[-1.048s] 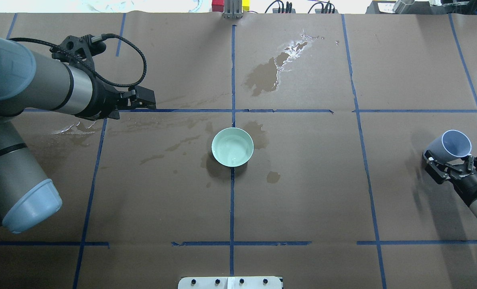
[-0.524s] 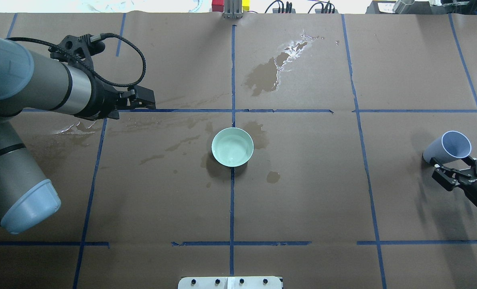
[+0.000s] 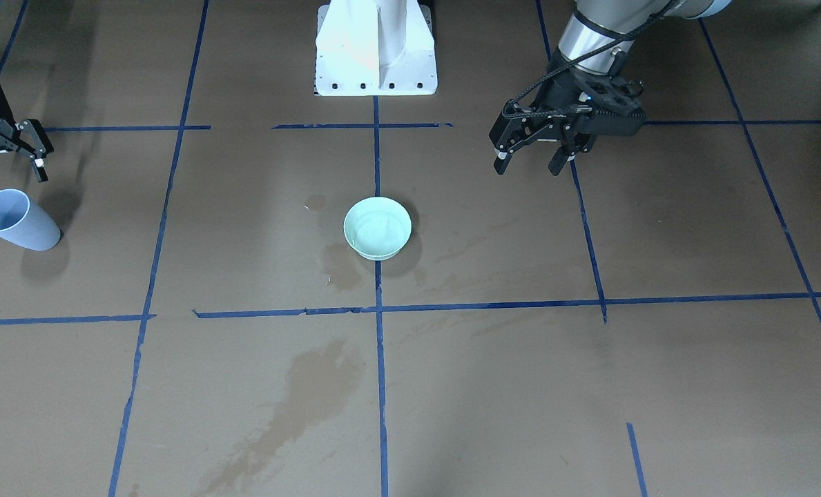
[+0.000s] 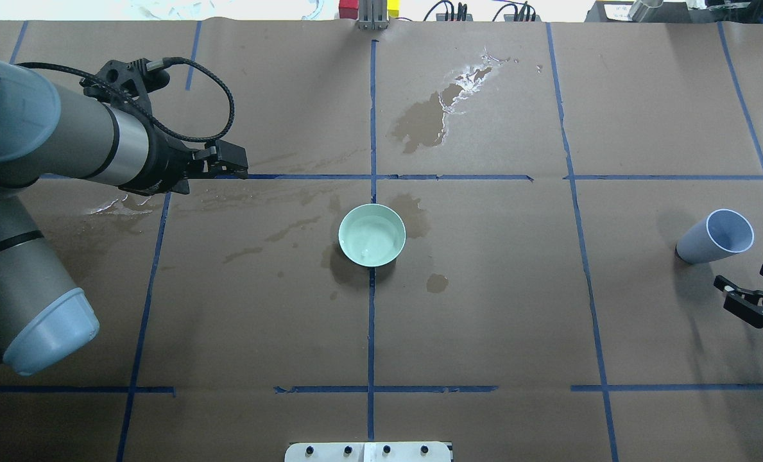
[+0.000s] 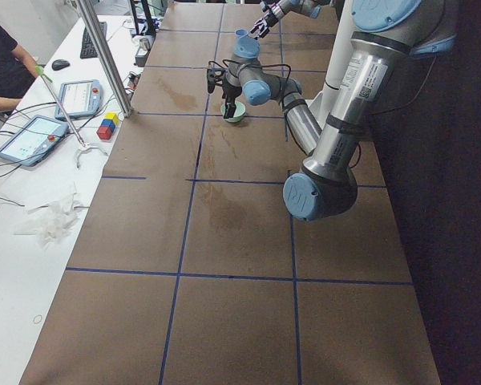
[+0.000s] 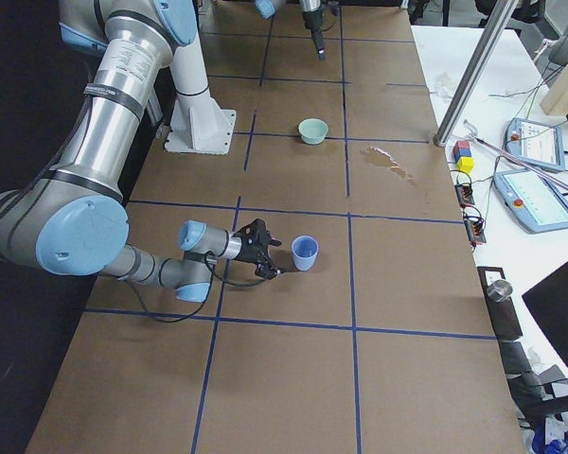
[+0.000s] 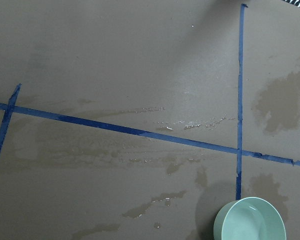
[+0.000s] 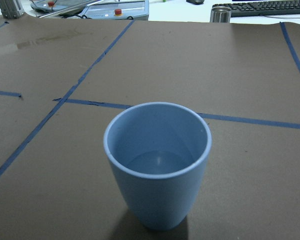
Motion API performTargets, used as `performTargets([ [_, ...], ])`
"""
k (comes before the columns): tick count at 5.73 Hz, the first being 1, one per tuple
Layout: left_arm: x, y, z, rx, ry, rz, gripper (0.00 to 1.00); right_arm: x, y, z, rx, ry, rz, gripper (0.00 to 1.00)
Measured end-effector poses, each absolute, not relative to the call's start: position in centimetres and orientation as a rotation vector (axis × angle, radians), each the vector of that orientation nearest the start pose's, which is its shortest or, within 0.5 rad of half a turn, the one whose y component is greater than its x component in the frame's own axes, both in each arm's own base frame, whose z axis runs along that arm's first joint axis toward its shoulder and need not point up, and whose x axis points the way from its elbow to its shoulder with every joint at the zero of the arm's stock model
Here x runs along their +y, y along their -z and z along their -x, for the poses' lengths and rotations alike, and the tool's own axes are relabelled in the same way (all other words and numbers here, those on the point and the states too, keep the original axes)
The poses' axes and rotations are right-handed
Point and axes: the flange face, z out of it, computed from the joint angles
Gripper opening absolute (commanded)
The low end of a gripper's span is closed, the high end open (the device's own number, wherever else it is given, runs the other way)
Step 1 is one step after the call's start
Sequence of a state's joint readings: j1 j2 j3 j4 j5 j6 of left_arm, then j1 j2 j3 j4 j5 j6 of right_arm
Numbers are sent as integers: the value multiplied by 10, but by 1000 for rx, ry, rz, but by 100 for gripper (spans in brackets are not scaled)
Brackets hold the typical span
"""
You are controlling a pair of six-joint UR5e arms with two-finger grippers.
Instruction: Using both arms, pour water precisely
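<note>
Mint-green bowl (image 3: 375,252) is at mid-desk and the blue cup holds the water (image 4: 373,240), so we judge pouring done; the blue cup (image 4: 715,237) stands upright, apart from our right gripper (image 3: 11,179), fingers spread, as are the left gripper (image 3: 526,168) fingers.

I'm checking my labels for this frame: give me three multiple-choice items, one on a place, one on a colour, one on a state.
1. Where is the bowl? A middle of the table B a table corner C off the table
2. The cup is: A red B blue C yellow
3. The right gripper is: A shut on the cup B open, apart from the cup C shut, empty
A: overhead shows it central. B: wrist view shows blue. B: jaws apart, gap to the cup.
</note>
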State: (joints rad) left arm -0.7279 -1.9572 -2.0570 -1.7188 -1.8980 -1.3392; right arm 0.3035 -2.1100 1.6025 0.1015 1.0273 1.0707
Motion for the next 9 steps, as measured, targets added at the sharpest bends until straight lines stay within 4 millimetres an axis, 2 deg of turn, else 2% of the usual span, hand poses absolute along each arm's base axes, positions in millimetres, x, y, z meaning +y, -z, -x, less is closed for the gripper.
performTargets([
  [1,-439,-226,-345,1025,281,-192,100,-243,-655,160,-878,-117,-825,100],
  [2,-440,-231,-353,1013,276,-178,100,-245,-652,140,-907,-108,-760,100],
  [4,-431,-236,-376,1005,264,-139,100,-263,-650,94,-947,-69,-674,100],
  [6,-416,-235,-406,1005,245,-93,100,-292,-650,51,-914,-14,-625,100],
  [7,-413,-234,-424,999,229,-78,100,-302,-653,34,-874,27,-617,100],
  [9,-419,-227,-475,979,225,-38,99,-320,-659,7,-860,105,-547,100],
])
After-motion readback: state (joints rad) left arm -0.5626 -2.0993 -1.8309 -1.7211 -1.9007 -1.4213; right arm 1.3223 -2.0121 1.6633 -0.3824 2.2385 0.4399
